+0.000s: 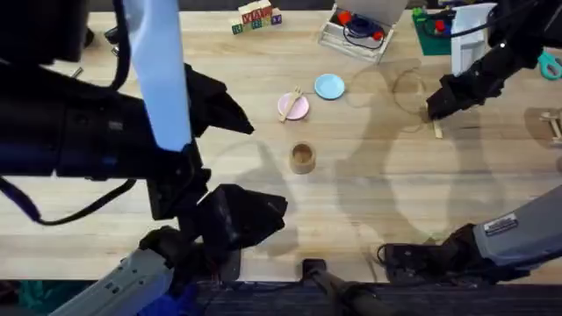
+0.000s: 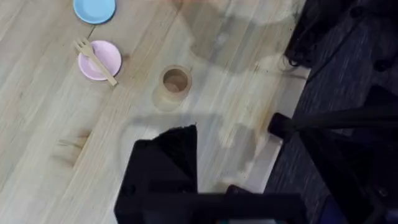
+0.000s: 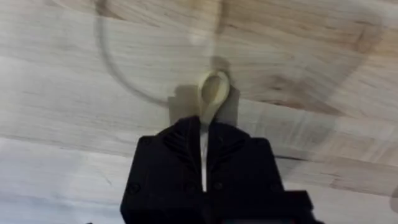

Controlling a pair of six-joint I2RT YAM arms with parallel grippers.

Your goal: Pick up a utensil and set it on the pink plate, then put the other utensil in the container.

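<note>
A small wooden fork (image 1: 291, 99) lies across the pink plate (image 1: 296, 109), also seen as fork (image 2: 95, 53) on plate (image 2: 104, 63). The brown cylindrical container (image 1: 302, 158) stands upright just in front of the plate, its inside bare (image 2: 175, 81). My right gripper (image 1: 435, 107) is far to the right, shut on the slim tineless utensil (image 1: 437, 130). The utensil's rounded end (image 3: 213, 90) sticks out past the fingertips (image 3: 203, 134), low over the table. My left gripper (image 2: 185, 134) hangs high above the near table, open with nothing in it.
A light blue plate (image 1: 330, 86) sits right of the pink one. At the back stand letter blocks (image 1: 255, 16) and a clear box with red items (image 1: 356, 31). A wooden rack (image 1: 551, 125) is at the right edge. The left arm (image 1: 88, 132) looms large under the camera.
</note>
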